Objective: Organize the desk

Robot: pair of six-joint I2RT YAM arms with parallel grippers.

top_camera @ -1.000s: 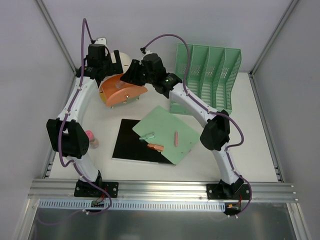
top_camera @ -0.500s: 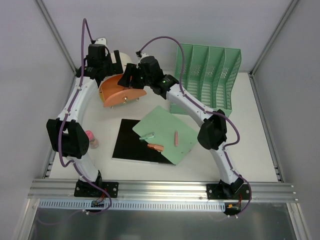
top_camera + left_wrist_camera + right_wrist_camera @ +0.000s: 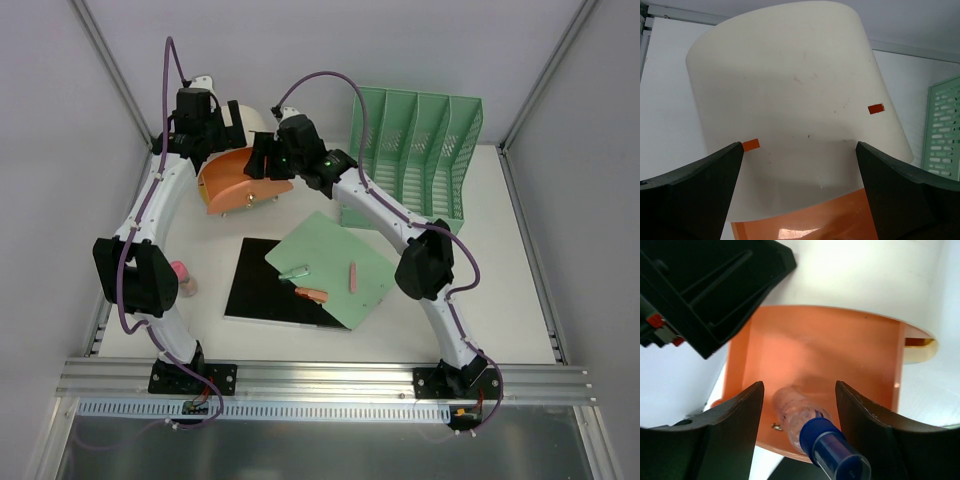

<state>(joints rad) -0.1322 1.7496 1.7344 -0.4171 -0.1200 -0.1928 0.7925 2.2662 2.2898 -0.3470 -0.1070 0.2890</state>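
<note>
On the white desk (image 3: 500, 290) at the back left stands a cream cylinder (image 3: 250, 120) with an orange bin (image 3: 232, 182) jutting from it. My left gripper (image 3: 212, 128) hangs over the cylinder (image 3: 790, 85), open, its fingers (image 3: 700, 185) wide apart with nothing between them. My right gripper (image 3: 260, 160) is open over the orange bin (image 3: 815, 350). A clear tube with a blue cap (image 3: 812, 427) lies in the bin between the right fingers (image 3: 725, 430) and touches neither.
A green file rack (image 3: 425, 150) stands at the back right. A green sheet (image 3: 345, 250) overlaps a black sheet (image 3: 265, 285) mid-table, carrying an orange pen (image 3: 312, 294), a pink stick (image 3: 352, 273) and a metal clip (image 3: 293, 270). A pink object (image 3: 181, 273) sits by the left arm.
My right gripper has moved lower over the orange bin. The bin has shifted slightly left. The left arm has stayed in place.
</note>
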